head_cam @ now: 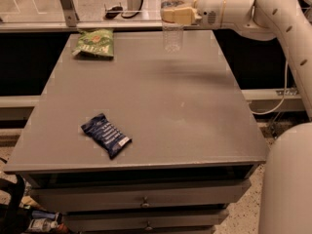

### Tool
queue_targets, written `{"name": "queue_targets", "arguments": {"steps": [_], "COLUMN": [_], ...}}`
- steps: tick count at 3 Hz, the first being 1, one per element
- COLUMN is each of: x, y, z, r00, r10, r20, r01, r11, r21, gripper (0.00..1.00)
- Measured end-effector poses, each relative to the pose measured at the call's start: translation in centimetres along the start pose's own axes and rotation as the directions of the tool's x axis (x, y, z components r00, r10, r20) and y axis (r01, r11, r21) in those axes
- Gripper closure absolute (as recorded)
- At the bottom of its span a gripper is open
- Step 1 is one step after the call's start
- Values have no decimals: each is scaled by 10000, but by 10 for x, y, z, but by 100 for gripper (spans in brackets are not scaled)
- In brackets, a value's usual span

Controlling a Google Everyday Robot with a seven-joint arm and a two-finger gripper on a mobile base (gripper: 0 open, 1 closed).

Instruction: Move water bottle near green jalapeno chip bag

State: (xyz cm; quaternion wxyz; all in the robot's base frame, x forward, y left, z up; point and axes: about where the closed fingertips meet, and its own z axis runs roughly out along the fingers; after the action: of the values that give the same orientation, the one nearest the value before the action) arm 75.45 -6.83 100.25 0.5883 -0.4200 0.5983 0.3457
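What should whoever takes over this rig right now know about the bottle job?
The end effector is shut on the water bottle, gripping its upper body over the table's far edge.
The bottle is upright and appears lifted off the surface.
The green jalapeno chip bag lies flat at the far left corner, well apart from the bottle.
Done: grasp and lift.
Left: carry the bottle left, set it beside the bag, release.
The dark blue packet lies near the front, out of the path.
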Motion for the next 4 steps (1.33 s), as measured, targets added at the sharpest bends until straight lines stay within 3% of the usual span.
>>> {"name": "queue_targets", "arguments": {"steps": [1, 2, 3, 4], "x": [-3, -4, -1, 12], "y": [-11, -9, -3, 7], "z": [42, 78, 103, 124], "r00": [9983, 9984, 9983, 9954], "r10": [-579, -484, 12, 502], "r20": [46, 293, 589, 820], "r01": [580, 506, 43, -442], "r11": [9975, 9955, 9957, 9963], "r21": [-404, -798, -929, -732], "gripper": [100, 100, 100, 100]}}
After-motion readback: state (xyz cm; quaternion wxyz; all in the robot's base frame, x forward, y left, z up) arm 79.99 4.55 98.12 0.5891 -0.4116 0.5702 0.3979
